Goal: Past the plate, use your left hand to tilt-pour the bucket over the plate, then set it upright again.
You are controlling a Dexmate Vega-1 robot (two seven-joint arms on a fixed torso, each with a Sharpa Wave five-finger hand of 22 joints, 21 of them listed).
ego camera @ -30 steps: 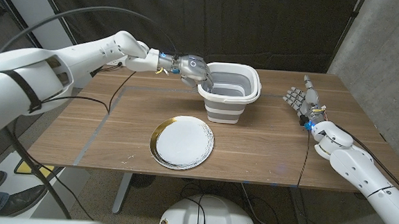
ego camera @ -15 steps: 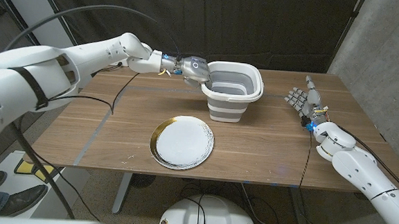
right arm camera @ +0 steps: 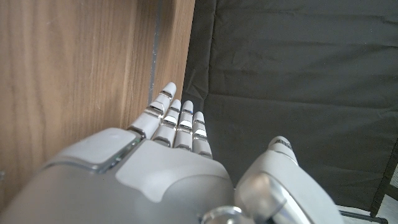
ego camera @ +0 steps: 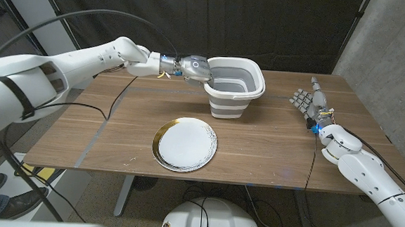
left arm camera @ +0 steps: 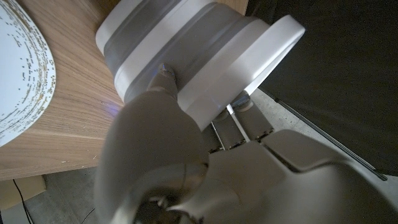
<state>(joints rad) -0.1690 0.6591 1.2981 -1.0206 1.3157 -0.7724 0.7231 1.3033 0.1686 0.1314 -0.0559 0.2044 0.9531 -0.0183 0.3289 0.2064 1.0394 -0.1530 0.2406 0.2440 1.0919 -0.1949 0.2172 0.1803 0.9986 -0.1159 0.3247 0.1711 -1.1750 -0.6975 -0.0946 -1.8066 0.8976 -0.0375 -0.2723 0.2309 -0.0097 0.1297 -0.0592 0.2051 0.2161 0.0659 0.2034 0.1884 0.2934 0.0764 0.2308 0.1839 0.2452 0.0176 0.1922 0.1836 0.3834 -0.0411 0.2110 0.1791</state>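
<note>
A white and grey collapsible bucket (ego camera: 233, 89) stands at the table's far middle, past the white gold-rimmed plate (ego camera: 184, 144). My left hand (ego camera: 195, 67) grips the bucket's rim on its left side, and the bucket sits close to upright, a little lifted at that side. In the left wrist view the bucket (left arm camera: 186, 56) is right against my left hand (left arm camera: 168, 155), with the plate (left arm camera: 18, 74) beside it. My right hand (ego camera: 307, 102) stands at the table's right side with straight fingers, holding nothing; the same right hand (right arm camera: 168, 155) appears beside the table edge.
The wooden table (ego camera: 117, 129) has bare room to the left and right of the plate. A dark curtain (ego camera: 264, 26) hangs behind the far edge. A black cable (ego camera: 89, 15) arcs over my left arm.
My left hand has closed its grip on the bucket's rim and moved only slightly, the bucket staying nearly upright. The right hand has not moved.
</note>
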